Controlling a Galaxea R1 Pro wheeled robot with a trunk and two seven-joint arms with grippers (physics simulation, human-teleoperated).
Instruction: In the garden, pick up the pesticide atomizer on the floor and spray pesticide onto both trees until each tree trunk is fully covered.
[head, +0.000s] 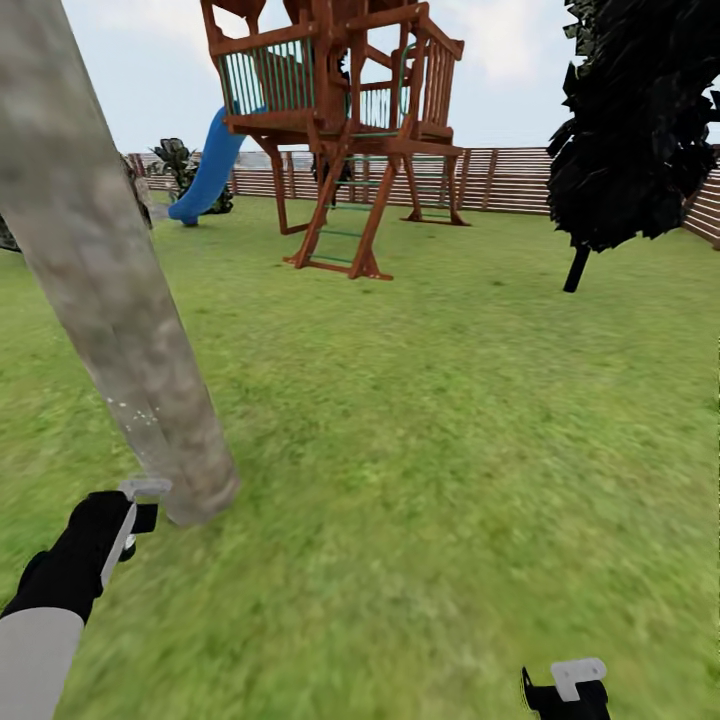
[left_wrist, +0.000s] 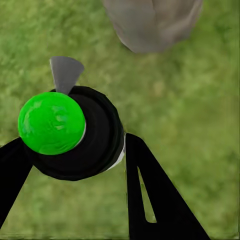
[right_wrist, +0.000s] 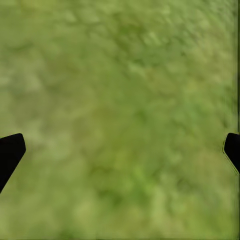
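The left gripper (left_wrist: 75, 165) has its jaws closed around the sprayer (left_wrist: 75, 132), which in the left wrist view shows as a round black body with a bright green cap and a grey spout pointing away toward the tree trunk (left_wrist: 152, 22). In the head view the left gripper (head: 125, 525) sits low at about 8 o'clock, and the trunk (head: 110, 290) rises just beside it, from a base on the grass at about 7 o'clock up toward 11 o'clock — its long axis leaning across the picture, probably because the head is tilted. A few tiny white specks (head: 135, 408) cling to the trunk low down, just above the gripper; most of the bark above them looks bare, so I judge the coating has barely begun. What matters for the next move is that the trunk lies up and slightly right of the spout, close by, so the spray would need to sweep along that long axis. The right gripper (head: 570, 690) hangs at 5 o'clock, well apart from the trunk; in its own wrist view its jaws stand wide open over bare grass (right_wrist: 120, 115), holding nothing. Farther off stand a wooden play tower (head: 340, 110) with a blue slide (head: 210, 165), a dark tree (head: 640, 120) at 2 o'clock, and the slatted fence (head: 510, 180).
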